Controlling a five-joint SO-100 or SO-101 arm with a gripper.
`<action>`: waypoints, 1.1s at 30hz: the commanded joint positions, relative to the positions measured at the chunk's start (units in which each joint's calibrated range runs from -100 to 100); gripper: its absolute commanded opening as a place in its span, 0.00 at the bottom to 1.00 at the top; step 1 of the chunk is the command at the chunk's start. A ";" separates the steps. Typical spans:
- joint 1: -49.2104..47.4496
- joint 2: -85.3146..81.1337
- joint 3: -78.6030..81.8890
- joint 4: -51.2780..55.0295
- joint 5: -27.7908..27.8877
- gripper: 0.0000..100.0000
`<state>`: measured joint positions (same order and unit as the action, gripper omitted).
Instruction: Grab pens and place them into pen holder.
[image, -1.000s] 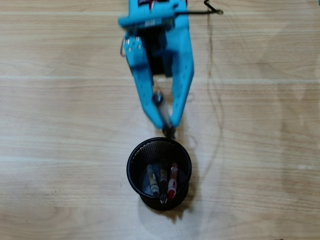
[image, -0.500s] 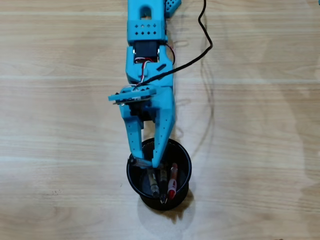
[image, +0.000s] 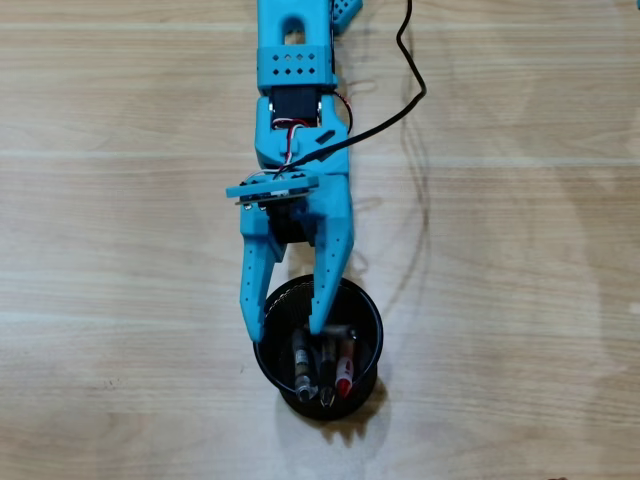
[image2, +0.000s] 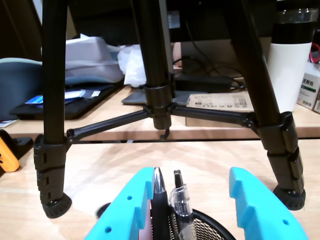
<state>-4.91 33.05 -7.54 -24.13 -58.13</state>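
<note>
Gripper: the blue gripper (image: 288, 326) hangs over the upper-left part of the pen holder in the overhead view, its two fingers spread apart with nothing between them; in the wrist view the fingers rise from the bottom edge, one at left and one at right, with a clear gap.
Arm: the blue arm (image: 295, 95) reaches down the middle of the overhead view from the top edge, with a black cable (image: 400, 70) looping off to its right.
Pen holder: the round black mesh pen holder (image: 366, 345) stands upright on the table at lower centre of the overhead view; its rim (image2: 210, 220) shows at the bottom of the wrist view, between the fingers.
Pens: they stand inside the pen holder, leaning toward its lower side in the overhead view; a grey-clear pen (image: 303, 362) lies at left, a dark pen (image: 326, 372) in the middle, a red pen (image: 345, 372) at right; how many there are in all cannot be told there.
Pens, wrist view: a black pen with a silver tip (image2: 158, 187) and a clear pen (image2: 180, 200) stick up just beside the left finger.
Table: light wood-grain table (image: 520, 250), bare around the pen holder.
Background: black tripod legs (image2: 52, 100) stand on the table in the wrist view.
</note>
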 joint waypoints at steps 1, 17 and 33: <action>0.75 -4.90 -0.06 -0.25 1.16 0.19; 0.47 -38.10 0.48 35.29 24.04 0.19; 0.38 -72.50 12.97 77.57 45.20 0.18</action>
<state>-6.24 -33.64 2.57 47.69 -13.50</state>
